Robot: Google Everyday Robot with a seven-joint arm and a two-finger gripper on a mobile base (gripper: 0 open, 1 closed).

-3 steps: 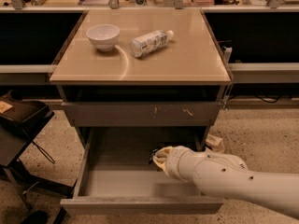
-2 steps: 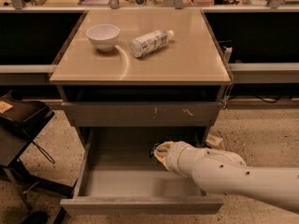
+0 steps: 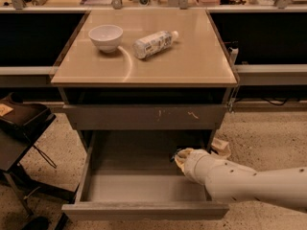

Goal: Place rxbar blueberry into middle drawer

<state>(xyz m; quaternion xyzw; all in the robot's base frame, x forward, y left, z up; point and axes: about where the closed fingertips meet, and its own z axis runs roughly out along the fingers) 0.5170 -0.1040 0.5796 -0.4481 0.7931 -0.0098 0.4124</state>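
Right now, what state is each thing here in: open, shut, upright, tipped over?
middle drawer: pulled open.
upper drawer: shut, front scratched.
bowl: upright, looks empty.
bottle: lying on its side.
gripper: inside the middle drawer, at its right rear.
rxbar blueberry: cannot be made out, perhaps hidden at the gripper.

A tan-topped table [image 3: 196, 56] stands on a speckled floor [image 3: 268, 138] under warm light. 2 dark recesses [image 3: 33, 40] flank its left and right edges. A black chair [image 3: 21, 123] sits near its front-left corner.
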